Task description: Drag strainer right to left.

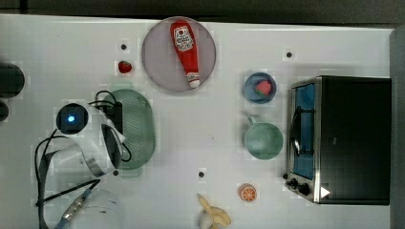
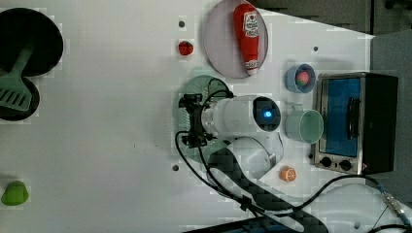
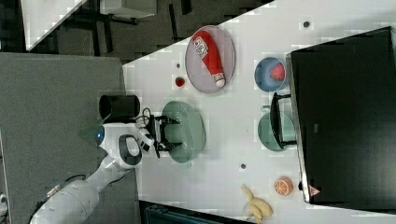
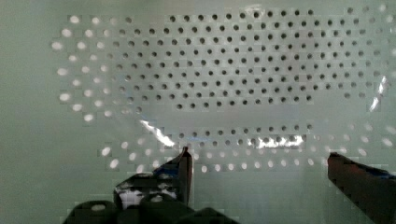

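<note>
Claw: the claw (image 4: 259,161) is down in the strainer's bowl, its two fingers spread wide with nothing between them; in the right view it (image 3: 161,134) sits over the strainer's end nearest the arm.
Strainer: the strainer (image 1: 138,129) lies directly under the claw, its holed floor (image 4: 224,79) close below the fingertips; in the top view it rests on the table's left part, with the arm covering its left rim.
Contact: I cannot tell whether a fingertip touches the plastic; nothing is gripped.
Step in hand: my reading is that the claw is down inside the bowl for the drag to the left; whether the drag is partly done cannot be judged from where the strainer lies.
Next move: it calls for a level pull across the table with a finger bearing on the inner wall, low enough to keep hold and not so hard as to tip the light bowl.
Strawberry: a strawberry (image 1: 125,66) lies near, just beyond the strainer's end.
Plate: a plate (image 1: 157,67) bearing a ketchup bottle (image 1: 186,52) stands a little farther off, apart from the strainer.
Mug: a green mug (image 1: 263,140) is well away across the table.
Bowl: a blue bowl (image 1: 250,93) sits beside the mug.
Oven: a toaster oven (image 1: 353,138) is farthest from the claw.
</note>
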Available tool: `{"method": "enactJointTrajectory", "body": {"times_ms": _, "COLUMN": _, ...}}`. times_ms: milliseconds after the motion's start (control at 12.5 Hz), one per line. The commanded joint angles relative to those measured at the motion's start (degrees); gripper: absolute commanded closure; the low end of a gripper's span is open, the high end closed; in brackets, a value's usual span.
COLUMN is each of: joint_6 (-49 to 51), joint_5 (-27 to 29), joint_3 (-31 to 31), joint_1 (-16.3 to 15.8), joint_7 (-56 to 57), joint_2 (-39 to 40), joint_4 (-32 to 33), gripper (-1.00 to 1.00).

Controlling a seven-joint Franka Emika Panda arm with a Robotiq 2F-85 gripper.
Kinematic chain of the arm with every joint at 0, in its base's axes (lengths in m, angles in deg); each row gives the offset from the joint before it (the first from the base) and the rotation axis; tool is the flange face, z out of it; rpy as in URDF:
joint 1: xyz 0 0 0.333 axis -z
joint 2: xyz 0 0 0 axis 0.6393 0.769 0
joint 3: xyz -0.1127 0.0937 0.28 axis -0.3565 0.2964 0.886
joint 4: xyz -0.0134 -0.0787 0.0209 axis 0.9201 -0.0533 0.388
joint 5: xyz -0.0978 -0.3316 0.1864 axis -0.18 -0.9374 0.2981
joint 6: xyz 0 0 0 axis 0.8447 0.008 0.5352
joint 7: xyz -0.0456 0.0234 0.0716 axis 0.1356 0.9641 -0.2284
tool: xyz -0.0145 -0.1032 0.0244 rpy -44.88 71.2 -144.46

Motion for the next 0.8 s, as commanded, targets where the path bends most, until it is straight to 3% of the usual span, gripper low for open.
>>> {"method": "enactJointTrajectory", "body": {"times_ms": 80, "joint_6": 0.8, "joint_5": 0.7, "joint_3": 0.7, "joint_1": -3.6, "joint_7": -7.0, "joint_2": 2.2, "joint_4": -3.7, "gripper": -1.0}}
{"method": "enactJointTrajectory", "body": {"times_ms": 800, "joint_6": 1.1, "joint_5": 3.1, "joint_3": 0.8, "joint_1": -10.4, "joint_7": -13.8, "joint_2": 8.3, "joint_4": -13.6, "gripper": -1.0}}
